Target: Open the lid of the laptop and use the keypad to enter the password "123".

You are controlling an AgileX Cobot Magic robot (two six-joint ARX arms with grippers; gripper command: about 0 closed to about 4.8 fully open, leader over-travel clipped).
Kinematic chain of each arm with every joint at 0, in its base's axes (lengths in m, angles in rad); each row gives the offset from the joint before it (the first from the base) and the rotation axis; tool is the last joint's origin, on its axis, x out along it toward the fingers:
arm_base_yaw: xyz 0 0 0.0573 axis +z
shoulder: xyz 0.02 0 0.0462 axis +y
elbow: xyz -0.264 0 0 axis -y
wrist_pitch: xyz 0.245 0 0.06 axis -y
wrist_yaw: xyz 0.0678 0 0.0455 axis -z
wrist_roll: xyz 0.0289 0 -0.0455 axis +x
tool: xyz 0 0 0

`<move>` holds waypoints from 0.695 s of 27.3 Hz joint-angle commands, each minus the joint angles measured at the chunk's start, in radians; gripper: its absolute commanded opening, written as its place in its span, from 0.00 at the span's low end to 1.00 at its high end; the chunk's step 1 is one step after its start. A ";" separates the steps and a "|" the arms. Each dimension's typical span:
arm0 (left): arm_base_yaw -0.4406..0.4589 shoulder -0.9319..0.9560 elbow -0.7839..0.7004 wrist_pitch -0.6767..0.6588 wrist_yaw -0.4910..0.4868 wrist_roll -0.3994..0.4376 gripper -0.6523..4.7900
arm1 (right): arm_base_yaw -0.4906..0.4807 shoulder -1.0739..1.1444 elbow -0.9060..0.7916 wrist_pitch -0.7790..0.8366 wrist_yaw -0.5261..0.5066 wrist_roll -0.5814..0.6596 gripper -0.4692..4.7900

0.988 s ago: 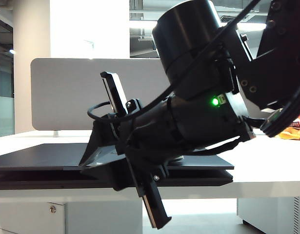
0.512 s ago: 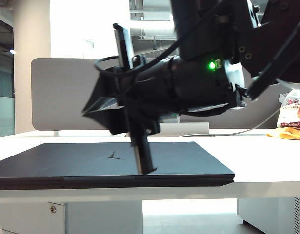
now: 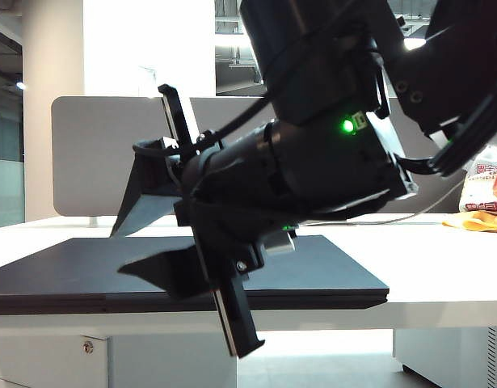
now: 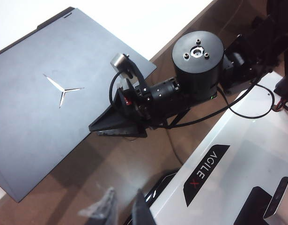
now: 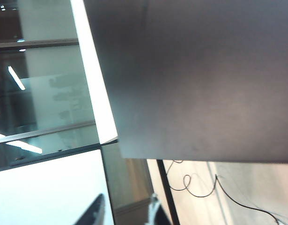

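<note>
The laptop (image 3: 329, 275) lies closed on the white desk (image 3: 442, 267). Its dark lid (image 4: 40, 117) is flat, with the Y-shaped emblem (image 4: 64, 89) facing up. The keypad is hidden under the lid. My right gripper (image 3: 119, 250) hangs just off the laptop's front edge, its fingers pointing along that edge. It is open with nothing between the fingers. It also shows beside the laptop's edge in the left wrist view, right gripper (image 4: 94, 129). In its own view the right gripper (image 5: 125, 213) is spread below the laptop's dark panel (image 5: 204, 79). My left gripper (image 4: 124, 211) hangs high off the desk, its jaws a little apart and empty.
A grey divider board (image 3: 94, 153) stands behind the laptop. A yellow and red bag (image 3: 484, 202) lies at the desk's far right, with a thin cable (image 3: 393, 218) beside it. The robot's white base (image 4: 237, 154) is below the left arm. A drawer cabinet (image 3: 86, 347) sits under the desk.
My right gripper swung up over the lid, then came back down at the laptop's front edge. Its jaws went from shut to open. The left arm stayed put.
</note>
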 commanded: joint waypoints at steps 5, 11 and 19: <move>0.000 -0.001 0.006 0.006 0.007 -0.010 0.22 | -0.012 -0.004 0.002 -0.074 0.024 0.006 0.32; 0.000 -0.001 0.006 0.007 0.007 -0.010 0.22 | -0.047 -0.004 0.002 -0.101 0.024 0.008 0.42; 0.000 -0.001 0.006 0.007 0.004 -0.010 0.22 | -0.079 -0.004 0.003 -0.091 0.025 0.008 0.40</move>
